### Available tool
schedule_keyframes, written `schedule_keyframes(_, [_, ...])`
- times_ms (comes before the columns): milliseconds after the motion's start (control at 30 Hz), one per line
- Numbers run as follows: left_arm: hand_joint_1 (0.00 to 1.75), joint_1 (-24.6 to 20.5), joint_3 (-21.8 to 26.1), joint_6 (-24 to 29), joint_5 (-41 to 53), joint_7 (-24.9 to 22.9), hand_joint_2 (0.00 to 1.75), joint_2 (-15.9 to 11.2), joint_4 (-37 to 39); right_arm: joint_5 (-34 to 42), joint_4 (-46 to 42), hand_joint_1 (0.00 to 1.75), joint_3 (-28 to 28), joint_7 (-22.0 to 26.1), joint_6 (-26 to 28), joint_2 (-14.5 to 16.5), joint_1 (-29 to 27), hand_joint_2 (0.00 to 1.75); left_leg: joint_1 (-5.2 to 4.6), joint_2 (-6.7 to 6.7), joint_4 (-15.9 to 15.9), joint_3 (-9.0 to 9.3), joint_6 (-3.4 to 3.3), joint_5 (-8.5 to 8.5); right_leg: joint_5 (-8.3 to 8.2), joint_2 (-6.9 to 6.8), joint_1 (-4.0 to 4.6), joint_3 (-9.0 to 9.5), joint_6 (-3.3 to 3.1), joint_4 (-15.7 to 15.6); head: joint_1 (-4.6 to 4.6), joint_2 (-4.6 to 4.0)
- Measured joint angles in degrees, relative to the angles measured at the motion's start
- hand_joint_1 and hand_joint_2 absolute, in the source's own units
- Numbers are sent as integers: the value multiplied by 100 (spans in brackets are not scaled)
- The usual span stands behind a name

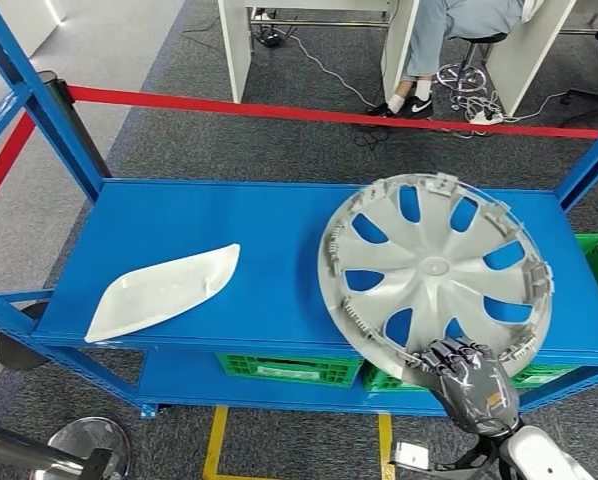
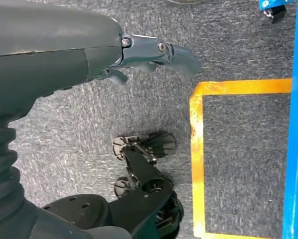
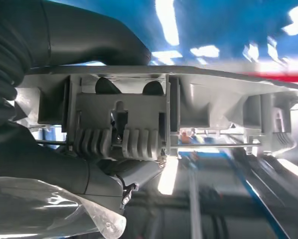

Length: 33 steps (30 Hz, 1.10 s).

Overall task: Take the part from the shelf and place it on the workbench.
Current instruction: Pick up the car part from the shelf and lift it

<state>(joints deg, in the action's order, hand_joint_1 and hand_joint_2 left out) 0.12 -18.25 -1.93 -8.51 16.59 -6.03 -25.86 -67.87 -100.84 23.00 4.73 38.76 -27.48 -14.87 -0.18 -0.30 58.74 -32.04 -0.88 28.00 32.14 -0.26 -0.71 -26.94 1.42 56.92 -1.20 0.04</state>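
Observation:
A silver wheel cover (image 1: 432,270) with blue showing through its slots lies inner side up on the right half of the blue shelf (image 1: 273,250). My right hand (image 1: 468,378) grips its near rim at the shelf's front edge. In the right wrist view the thumb (image 3: 98,42) lies over the rim (image 3: 185,107) and the fingers (image 3: 65,172) curl under a clip block. A white curved panel (image 1: 164,290) lies on the shelf's left half. My left hand (image 2: 102,47) hangs over the carpet, fingers extended and holding nothing.
Green crates (image 1: 288,368) sit on the lower shelf level. Blue uprights (image 1: 47,110) stand at the shelf corners, with a red barrier strap (image 1: 319,113) behind. A seated person's legs (image 1: 424,50) show beyond it. Yellow floor tape (image 2: 196,149) marks the carpet.

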Motion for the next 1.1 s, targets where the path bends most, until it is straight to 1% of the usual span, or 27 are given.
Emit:
schedule_keyframes(67, [0, 24, 0, -7, -116, 66, 175, 0, -1, 62, -228, 175, -317, 545, 0, 336, -93, 175, 0, -1, 0, 0, 0, 0, 0, -4, 0, 0, 0, 0, 0, 0])
schedule_keyframes(133, [0, 59, 2, -49, -251, 144, 175, -1, -4, 98, -478, 175, -598, 950, 1, 655, -169, 175, 1, -1, -1, 0, 0, 0, 1, -5, 1, -1, 0, 0, 0, 0])
schedule_keyframes(267, [0, 100, 8, -111, -396, 238, 175, -6, -11, 89, -953, 175, -1024, 1357, 2, 1113, -273, 175, 4, -1, -1, 0, 0, 0, 2, -3, 1, -1, -1, 1, -1, 0])
schedule_keyframes(400, [0, 110, 9, -113, -405, 256, 175, -22, -13, 51, -1318, 175, -1282, 1550, 7, 1369, -353, 175, 2, 0, -2, 0, 0, 0, 2, -1, -2, -14, -1, 0, -1, 0])
schedule_keyframes(600, [0, 117, 9, -23, -411, 285, 175, -23, -14, 39, -1577, 175, -1368, 1467, 8, 1465, -486, 175, 0, 0, -1, 1, 0, 1, 2, -3, -4, -61, -1, -1, -2, 0])
schedule_keyframes(633, [0, 119, 9, -9, -408, 298, 175, -24, -14, 50, -1603, 175, -1371, 1433, 8, 1470, -510, 175, -10, -1, 8, 1, -18, 5, -12, -6, -15, -51, 19, -14, -2, 0])
schedule_keyframes(667, [0, 122, 8, 3, -399, 315, 175, -25, -15, 70, -1626, 175, -1372, 1403, 8, 1473, -532, 175, -21, -2, 3, 4, -52, -6, -34, -7, -27, -31, 52, -42, 0, 0])
schedule_keyframes(733, [0, 127, 7, 24, -373, 344, 175, -24, -26, 147, -1673, 175, -1370, 1357, 8, 1483, -582, 175, -15, 4, -140, 58, -162, -96, -26, -9, -38, -3, 121, -77, -1, 0])
schedule_keyframes(767, [0, 128, 7, 31, -361, 356, 175, -19, -37, 209, -1694, 175, -1370, 1339, 8, 1486, -603, 175, -1, 11, -242, 91, -208, -159, 61, 1, -32, -51, 127, 14, -5, 0])
schedule_keyframes(800, [0, 128, 8, 38, -354, 360, 175, -13, -48, 271, -1709, 175, -1369, 1326, 10, 1488, -619, 175, 14, 18, -330, 118, -238, -206, 210, 10, -28, -162, 122, 230, -17, 0])
schedule_keyframes(867, [0, 134, 9, 52, -350, 365, 175, 2, -61, 364, -1718, 175, -1367, 1315, 14, 1489, -639, 175, 15, 27, -373, 118, -255, -229, 555, 25, -44, -517, 124, 934, -35, 0])
schedule_keyframes(900, [0, 140, 9, 56, -349, 365, 175, 9, -62, 386, -1718, 175, -1366, 1313, 16, 1489, -654, 175, 16, 28, -370, 111, -250, -229, 645, 24, -57, -677, 143, 1249, -40, 0])
schedule_keyframes(933, [0, 147, 9, 61, -347, 365, 175, 16, -63, 419, -1718, 175, -1364, 1313, 16, 1489, -673, 175, 23, 28, -364, 107, -236, -227, 623, 22, -76, -763, 168, 1401, -40, 0])
schedule_keyframes(967, [0, 154, 9, 72, -341, 365, 175, 26, -66, 478, -1718, 175, -1360, 1309, 16, 1489, -692, 175, 38, 25, -351, 104, -211, -223, 482, 19, -100, -746, 201, 1336, -39, 0])
schedule_keyframes(1000, [0, 161, 9, 92, -331, 365, 175, 36, -69, 561, -1718, 175, -1352, 1294, 16, 1489, -705, 175, 60, 20, -323, 99, -172, -211, 255, 14, -132, -624, 242, 1061, -40, 0])
schedule_keyframes(1033, [0, 168, 9, 120, -316, 365, 175, 44, -73, 651, -1718, 175, -1341, 1266, 16, 1489, -712, 175, 84, 14, -276, 87, -121, -188, 61, 13, -163, -453, 293, 698, -41, 0])
schedule_keyframes(1067, [0, 174, 9, 153, -297, 364, 175, 47, -79, 736, -1720, 175, -1326, 1234, 16, 1490, -717, 175, 93, 3, -210, 56, -64, -162, -79, 21, -175, -287, 318, 388, -55, 0])
schedule_keyframes(1100, [0, 180, 9, 186, -269, 361, 175, 49, -85, 812, -1726, 175, -1313, 1195, 17, 1490, -731, 175, 90, -6, -142, 20, -9, -143, -136, 30, -182, -190, 315, 198, -68, 0])
